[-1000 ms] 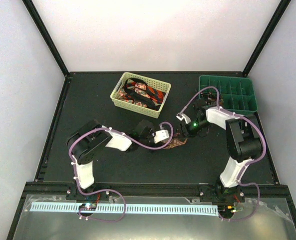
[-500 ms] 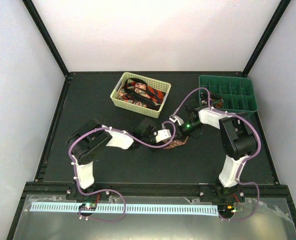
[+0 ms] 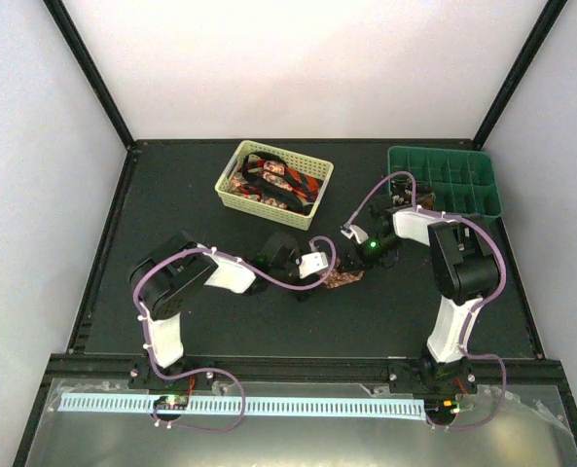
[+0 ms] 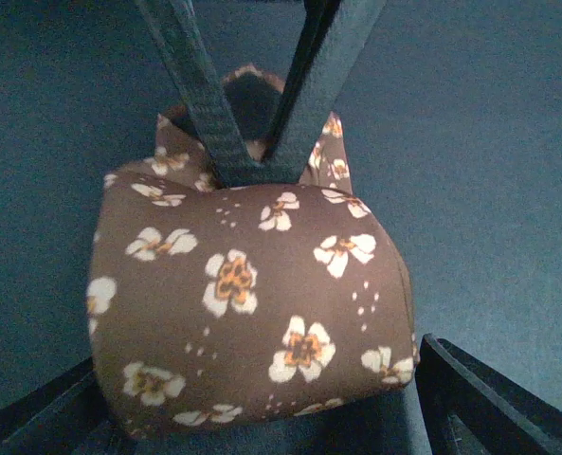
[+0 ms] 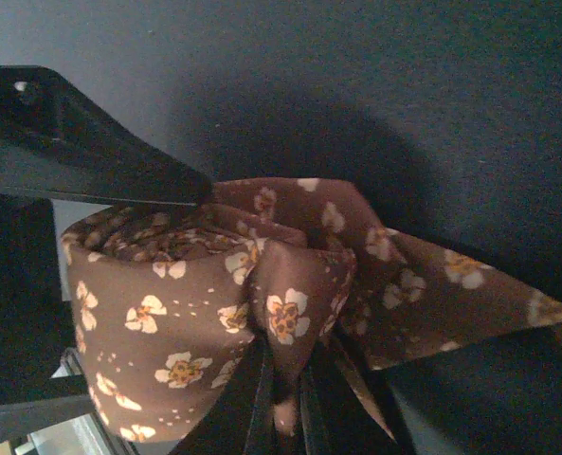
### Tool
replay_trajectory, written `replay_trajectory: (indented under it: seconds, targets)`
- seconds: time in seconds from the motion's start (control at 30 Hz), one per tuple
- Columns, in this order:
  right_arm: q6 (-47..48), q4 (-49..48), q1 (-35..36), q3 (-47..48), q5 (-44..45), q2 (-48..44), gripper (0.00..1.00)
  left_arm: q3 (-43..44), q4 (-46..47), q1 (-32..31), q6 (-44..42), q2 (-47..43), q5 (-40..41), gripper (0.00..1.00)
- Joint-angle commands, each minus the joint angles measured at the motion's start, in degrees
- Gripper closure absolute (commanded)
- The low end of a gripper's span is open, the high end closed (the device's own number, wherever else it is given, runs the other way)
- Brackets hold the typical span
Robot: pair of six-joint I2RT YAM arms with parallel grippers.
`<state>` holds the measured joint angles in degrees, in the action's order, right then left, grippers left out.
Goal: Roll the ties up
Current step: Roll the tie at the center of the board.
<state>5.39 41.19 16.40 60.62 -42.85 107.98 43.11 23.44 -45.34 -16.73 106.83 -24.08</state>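
Observation:
A brown tie (image 4: pixel 252 303) with small white flowers lies rolled into a fat bundle on the dark table, seen from above as a tie roll (image 3: pixel 343 281) between the two arms. My left gripper (image 4: pixel 262 422) holds the roll, its fingers wide apart on either side of it. My right gripper (image 5: pixel 283 365) is shut on a loose fold of the same tie (image 5: pixel 167 313) at the roll's far side; its fingers (image 4: pixel 205 104) meet in a V above the roll. More ties (image 3: pixel 273 180), red-and-black patterned, lie heaped in the basket.
The pale yellow lattice basket (image 3: pixel 227 192) stands at the back centre-left. A green divided tray (image 3: pixel 492 190) sits at the back right, just behind the right arm (image 3: pixel 463 272). The left arm (image 3: pixel 186 277) reaches across the table's middle. Black frame posts border the table.
My left gripper still holds the roll. My right gripper moved in toward the roll and closed on the tie's loose fold.

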Motion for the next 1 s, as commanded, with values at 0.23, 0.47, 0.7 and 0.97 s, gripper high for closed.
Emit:
replay_trajectory:
  seconds: [0.23, 0.47, 0.7, 0.97]
  targets:
    - [-1.00, 0.20, -0.58, -1.11, 10.21, 3.92, 0.99, 3.26, 13.72, -0.46, 2.12, 6.65, -4.96, 0.22]
    - [-1.21, -0.41, -0.60, -1.55, 9.32, 3.93, 0.98, 5.86, 14.24, -1.28, 3.60, 9.71, -4.67, 0.30]
    - [-0.91, -0.71, -0.98, -1.31, 7.51, 1.82, 0.98, 6.20, 7.08, -1.33, 2.21, 8.51, -2.33, 0.60]
    - [3.92, 5.70, -6.31, 2.02, 1.47, -3.08, 0.57, 4.56, -6.56, -1.67, -2.32, 5.94, 4.01, 0.76]
